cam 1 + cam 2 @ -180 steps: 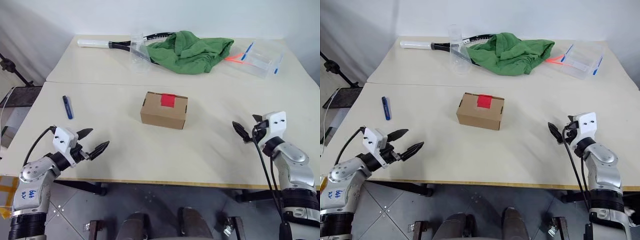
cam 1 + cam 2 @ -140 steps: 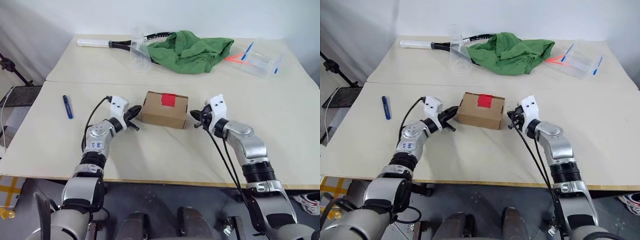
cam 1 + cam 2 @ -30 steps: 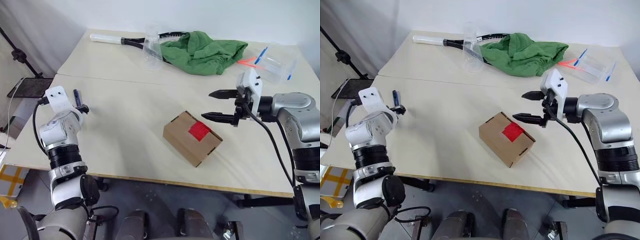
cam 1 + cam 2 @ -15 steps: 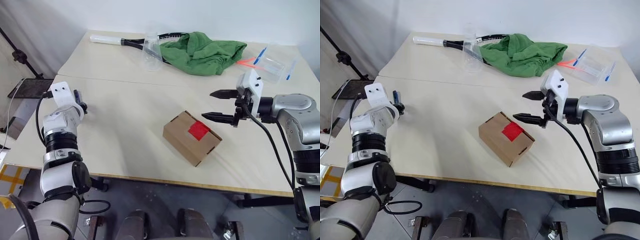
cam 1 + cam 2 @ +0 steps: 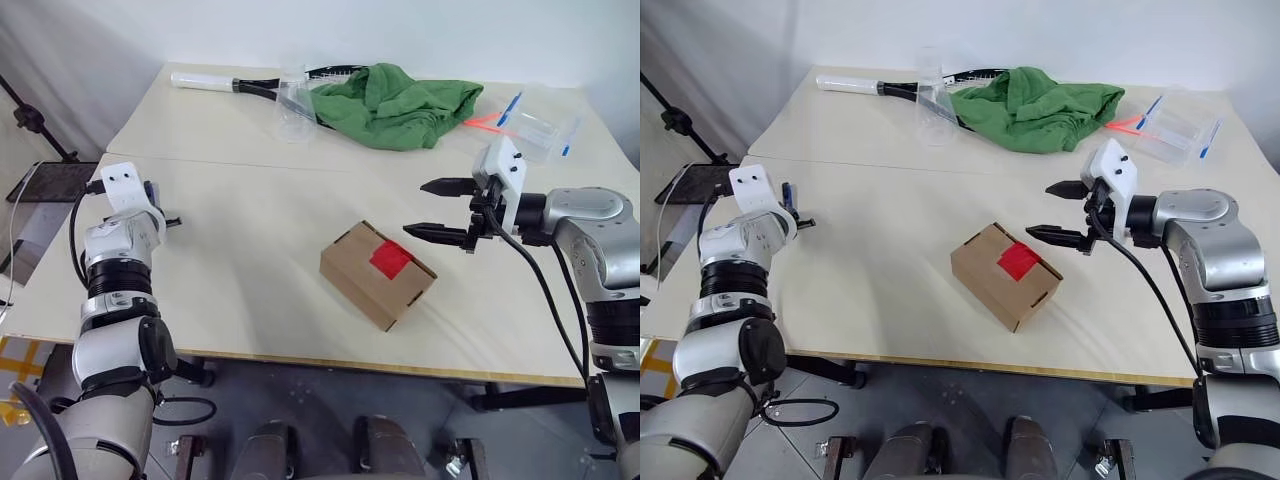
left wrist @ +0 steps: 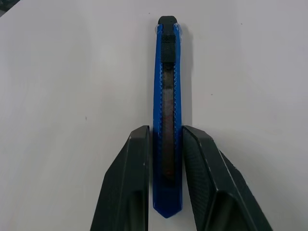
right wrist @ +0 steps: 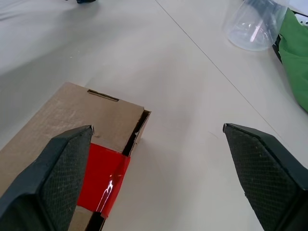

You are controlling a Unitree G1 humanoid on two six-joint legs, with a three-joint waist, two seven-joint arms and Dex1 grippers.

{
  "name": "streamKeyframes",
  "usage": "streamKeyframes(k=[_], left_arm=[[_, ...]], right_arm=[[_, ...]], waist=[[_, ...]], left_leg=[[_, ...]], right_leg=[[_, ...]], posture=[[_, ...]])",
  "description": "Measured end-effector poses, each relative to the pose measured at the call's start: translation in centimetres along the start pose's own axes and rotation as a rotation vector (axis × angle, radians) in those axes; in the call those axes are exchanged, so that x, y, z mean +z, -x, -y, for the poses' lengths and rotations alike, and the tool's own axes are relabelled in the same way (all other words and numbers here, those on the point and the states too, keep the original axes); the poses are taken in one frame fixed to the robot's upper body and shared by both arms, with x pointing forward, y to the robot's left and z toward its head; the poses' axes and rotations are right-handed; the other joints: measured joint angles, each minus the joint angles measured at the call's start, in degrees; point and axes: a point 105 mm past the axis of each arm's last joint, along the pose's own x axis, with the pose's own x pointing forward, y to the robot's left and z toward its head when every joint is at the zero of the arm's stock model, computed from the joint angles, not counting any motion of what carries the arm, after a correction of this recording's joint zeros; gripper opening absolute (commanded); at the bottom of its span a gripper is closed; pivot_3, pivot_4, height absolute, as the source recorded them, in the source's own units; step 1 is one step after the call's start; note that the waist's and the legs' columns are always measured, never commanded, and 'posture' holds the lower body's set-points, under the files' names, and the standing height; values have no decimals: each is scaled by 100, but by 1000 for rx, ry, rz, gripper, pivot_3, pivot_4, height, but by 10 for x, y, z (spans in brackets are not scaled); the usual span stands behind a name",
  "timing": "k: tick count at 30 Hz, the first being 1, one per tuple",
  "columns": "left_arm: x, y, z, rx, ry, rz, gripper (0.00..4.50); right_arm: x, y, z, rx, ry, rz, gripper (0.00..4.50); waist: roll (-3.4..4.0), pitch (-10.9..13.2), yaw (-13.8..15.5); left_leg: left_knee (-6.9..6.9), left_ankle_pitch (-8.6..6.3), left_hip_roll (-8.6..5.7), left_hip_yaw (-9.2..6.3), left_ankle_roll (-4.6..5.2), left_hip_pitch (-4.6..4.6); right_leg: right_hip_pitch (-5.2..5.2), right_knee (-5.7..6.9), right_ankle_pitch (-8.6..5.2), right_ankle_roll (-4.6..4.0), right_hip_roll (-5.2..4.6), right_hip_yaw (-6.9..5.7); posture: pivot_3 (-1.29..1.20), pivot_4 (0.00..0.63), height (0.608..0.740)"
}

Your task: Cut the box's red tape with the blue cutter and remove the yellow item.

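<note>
Two cream tables (image 5: 250, 260) pushed together; white wall (image 5: 300, 30) behind; grey floor (image 5: 300, 400).

No text, label, brand, number or sign can be read on anything in these views.

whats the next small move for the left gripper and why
Probably finish closing, then lift. In the left wrist view the left gripper has a finger on each side of the blue cutter, which lies flat on the table; whether the grip is firm yet can't be told. The red tape on the box is uncut, and the right gripper hangs open beside the box.
</note>
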Motion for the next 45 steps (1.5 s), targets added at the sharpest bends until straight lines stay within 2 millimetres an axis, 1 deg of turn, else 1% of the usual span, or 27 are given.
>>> streamKeyframes(k=[12,16,23,25,28,34,37,40,43,45], left_arm=[[-3,6,-5,-7,-23,1,1076],[-4,8,-6,-8,-24,-6,383],[-4,9,-9,-4,-26,-10,383],[-5,11,-14,-3,-32,-16,383],[-7,17,-20,-34,-79,-28,383],[-16,39,-31,-135,-240,-77,383],[-19,45,-35,-140,-265,-102,383],[-20,47,-36,-138,-260,-114,383],[-21,48,-33,-148,-236,-117,946],[-22,49,-31,-154,-229,-120,1521]], right_arm=[[-1,0,1,-8,-8,-4,4500],[-1,0,1,-9,-8,-4,4500],[-1,0,1,-12,-8,-4,4500],[-1,0,1,-14,-8,-4,4500],[-1,0,2,-18,-8,-3,4500],[3,-1,0,-14,-5,4,4500],[3,-3,0,-14,-8,11,4500],[3,-6,-2,-8,-13,19,4500],[2,-7,-1,-9,-14,24,4500],[3,-9,-1,-6,-19,30,4500]], waist=[[0,0,-20],[0,0,-17],[0,0,-19],[0,0,-23],[0,0,-31],[0,0,-12],[0,0,-6],[0,0,-3],[0,0,-2],[0,0,7]], left_leg=[[-3,0,-1,3,0,0],[-3,0,-2,3,0,0],[-4,0,-1,4,0,1],[-6,0,-1,5,0,2],[-8,0,-1,6,0,2],[-14,0,-2,2,0,0],[-14,0,-4,1,0,0],[-14,-1,-5,1,0,-1],[-14,-1,-6,1,0,-1],[-14,-1,-6,0,1,-1]], right_leg=[[0,-3,0,0,-3,0],[0,-4,0,0,-4,0],[0,-4,0,0,-4,0],[0,-4,0,0,-4,1],[0,-6,0,0,-4,1],[-1,-15,0,0,-5,1],[0,-15,0,0,-8,1],[0,-15,0,0,-9,1],[0,-15,0,0,-9,1],[0,-14,0,0,-10,0]], posture=[[0,150,740],[0,150,740],[0,150,740],[0,150,740],[0,150,740],[0,150,740],[0,150,740],[0,150,740],[0,150,740],[0,150,740]])
